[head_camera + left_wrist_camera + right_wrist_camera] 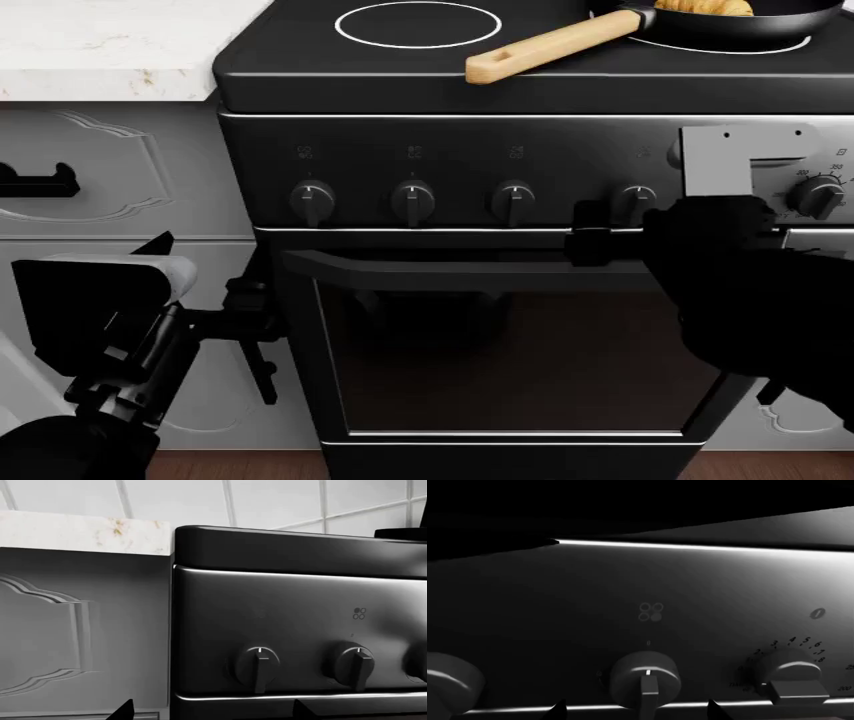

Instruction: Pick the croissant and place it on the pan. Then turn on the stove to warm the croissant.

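The croissant (705,7) lies in the black pan (767,27) on the front right burner of the stove (534,150). The pan's wooden handle (547,45) points to the front left. My right gripper (587,238) is open just in front of the fourth knob (638,203). In the right wrist view that knob (645,677) sits between the tips of the right gripper (634,710), not gripped. My left gripper (260,335) is open and empty, low by the oven door's left edge. In the left wrist view the left gripper (212,712) faces the stove's (300,630) left knobs (257,665).
A white marble counter (107,45) with grey cabinet doors (80,190) below adjoins the stove on the left. The oven door handle (467,268) runs across under the knobs. A numbered dial (817,195) is right of the fourth knob.
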You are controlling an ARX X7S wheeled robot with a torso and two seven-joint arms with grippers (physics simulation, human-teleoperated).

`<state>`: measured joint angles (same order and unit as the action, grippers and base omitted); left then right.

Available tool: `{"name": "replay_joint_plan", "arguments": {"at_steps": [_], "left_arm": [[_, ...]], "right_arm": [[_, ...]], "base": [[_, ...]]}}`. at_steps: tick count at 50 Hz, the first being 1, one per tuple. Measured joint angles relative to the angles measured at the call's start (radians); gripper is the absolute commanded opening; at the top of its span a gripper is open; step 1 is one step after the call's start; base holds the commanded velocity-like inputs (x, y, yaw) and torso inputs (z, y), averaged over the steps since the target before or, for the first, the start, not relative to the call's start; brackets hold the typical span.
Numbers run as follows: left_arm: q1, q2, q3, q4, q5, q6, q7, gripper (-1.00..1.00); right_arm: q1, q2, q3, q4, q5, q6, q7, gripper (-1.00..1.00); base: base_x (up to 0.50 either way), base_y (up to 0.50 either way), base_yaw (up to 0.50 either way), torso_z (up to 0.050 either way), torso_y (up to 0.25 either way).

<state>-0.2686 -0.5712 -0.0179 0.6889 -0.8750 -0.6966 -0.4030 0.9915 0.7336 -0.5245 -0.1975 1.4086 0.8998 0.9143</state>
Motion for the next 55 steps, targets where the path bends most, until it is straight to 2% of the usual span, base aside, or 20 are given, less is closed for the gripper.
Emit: {"name": "replay_joint_plan", "arguments": {"at_steps": [55], "left_arm": [[-0.012, -0.002, 0.019, -0.014, 0.002, 0.006, -0.014, 1.0]], "right_arm": [[0.006, -0.025, -0.04, 0.121, -0.077, -0.031, -0.086, 1.0]], "base": [[0.0, 0.0, 0.0, 0.0, 0.0]]}}
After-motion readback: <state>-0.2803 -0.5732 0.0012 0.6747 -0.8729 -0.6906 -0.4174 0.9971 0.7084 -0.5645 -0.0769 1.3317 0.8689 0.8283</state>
